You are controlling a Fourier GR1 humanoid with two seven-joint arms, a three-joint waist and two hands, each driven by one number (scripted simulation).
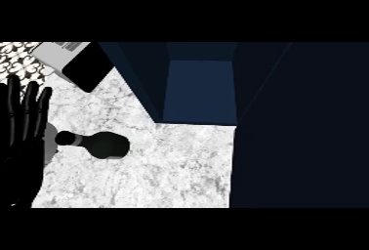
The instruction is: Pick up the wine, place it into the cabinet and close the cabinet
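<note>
A dark wine bottle stands on the marbled white counter, seen from above with its neck pointing left. My left hand is at the left edge, open, fingers straight and pointing up, just left of the bottle's neck and apart from it. The dark blue cabinet sits at the back, its inside open to view, with its door swung out along the right side. My right hand does not show.
A grey appliance with a black panel stands at the back left, next to a patterned wall. The open cabinet door covers the counter's right side.
</note>
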